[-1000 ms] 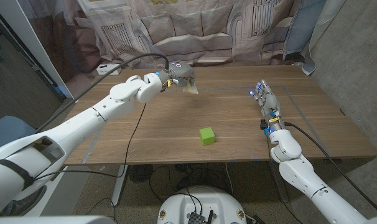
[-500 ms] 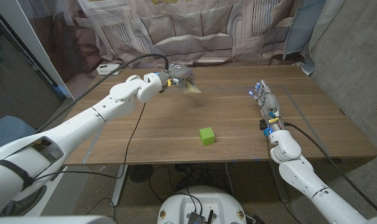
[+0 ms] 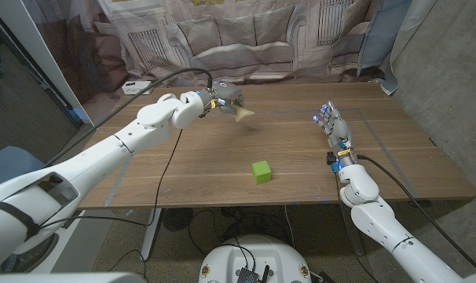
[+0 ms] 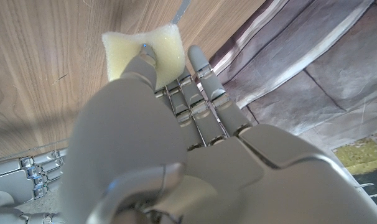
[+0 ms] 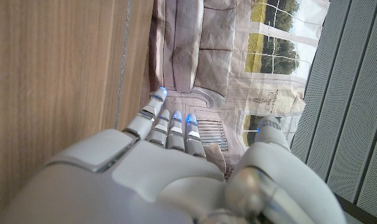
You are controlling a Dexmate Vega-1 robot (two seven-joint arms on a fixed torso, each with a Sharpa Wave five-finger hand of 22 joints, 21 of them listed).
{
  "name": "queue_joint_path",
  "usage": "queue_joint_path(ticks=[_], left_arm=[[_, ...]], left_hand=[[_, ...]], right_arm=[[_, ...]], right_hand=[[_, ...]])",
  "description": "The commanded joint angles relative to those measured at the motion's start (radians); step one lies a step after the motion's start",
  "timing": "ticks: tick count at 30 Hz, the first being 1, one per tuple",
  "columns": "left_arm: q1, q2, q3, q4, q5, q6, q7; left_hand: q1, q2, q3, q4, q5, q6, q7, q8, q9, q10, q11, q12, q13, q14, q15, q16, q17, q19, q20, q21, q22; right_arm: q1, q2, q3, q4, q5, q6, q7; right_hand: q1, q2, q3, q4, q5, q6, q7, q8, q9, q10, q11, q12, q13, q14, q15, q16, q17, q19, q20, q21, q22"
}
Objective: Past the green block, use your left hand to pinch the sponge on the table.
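Note:
A pale yellow sponge (image 3: pixel 243 115) is pinched in the fingertips of my left hand (image 3: pixel 225 96) at the far middle of the table, lifted a little off the wood. In the left wrist view the sponge (image 4: pixel 142 52) sits at my fingertips with the thumb tip pressed on it. The green block (image 3: pixel 261 171) stands nearer the front edge, well this side of the sponge. My right hand (image 3: pixel 335 126) is held edge-down in the air above the right of the table, fingers straight and apart, holding nothing; the right wrist view shows the same hand (image 5: pixel 170 162).
A wooden table (image 3: pixel 395 165) carries thin tape lines. A draped printed cloth (image 3: pixel 246 39) hangs behind the far edge. A small white object (image 3: pixel 134 85) lies at the far left corner. Black cables run along both arms.
The sponge has shifted slightly right and tilted up in my left fingertips. My right hand and the green block have stayed put.

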Motion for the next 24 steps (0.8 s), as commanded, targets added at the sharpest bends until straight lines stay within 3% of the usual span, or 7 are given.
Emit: queue_joint_path(ticks=[1,19,24], left_arm=[[-0.008,-0.003,0.004,0.008,0.004,-0.005,-0.005],[-0.01,-0.006,0.008,0.003,0.009,-0.005,-0.009],[-0.002,-0.006,0.008,-0.007,0.019,0.008,-0.009]], left_hand=[[-0.011,0.001,-0.005,0.003,-0.005,-0.004,-0.002,-0.004,0.001,0.001,0.001,-0.002,0.0,-0.001,0.0,-0.004,0.003,-0.006,0.001,-0.003,0.003],[-0.057,-0.005,-0.015,0.015,-0.007,-0.006,-0.006,-0.021,-0.011,-0.002,0.001,-0.017,-0.018,-0.006,0.0,-0.006,0.001,-0.018,0.004,-0.01,0.002],[-0.07,0.004,-0.01,0.015,-0.006,0.027,-0.014,-0.019,-0.019,0.048,-0.026,-0.001,-0.02,0.046,-0.012,0.014,0.002,0.002,0.003,-0.005,0.003]], right_arm=[[-0.003,0.003,0.0,0.0,-0.003,0.002,-0.007],[-0.014,0.004,0.004,0.0,-0.002,0.013,-0.006],[-0.019,0.002,0.006,-0.006,-0.001,0.011,-0.008]], right_hand=[[0.005,0.001,-0.002,0.001,0.002,0.007,0.003,0.003,0.004,0.002,0.0,-0.001,0.006,0.004,-0.004,0.001,0.003,0.004,-0.006,-0.002,0.003],[0.006,0.001,-0.003,0.001,0.002,0.007,0.003,0.002,0.004,0.002,-0.001,-0.002,0.006,0.006,-0.003,0.001,0.004,0.004,-0.004,-0.003,0.003],[0.006,0.001,-0.003,0.001,0.002,0.008,0.002,0.002,0.004,0.003,0.0,-0.002,0.006,0.006,-0.003,0.001,0.004,0.004,-0.004,-0.003,0.003]])
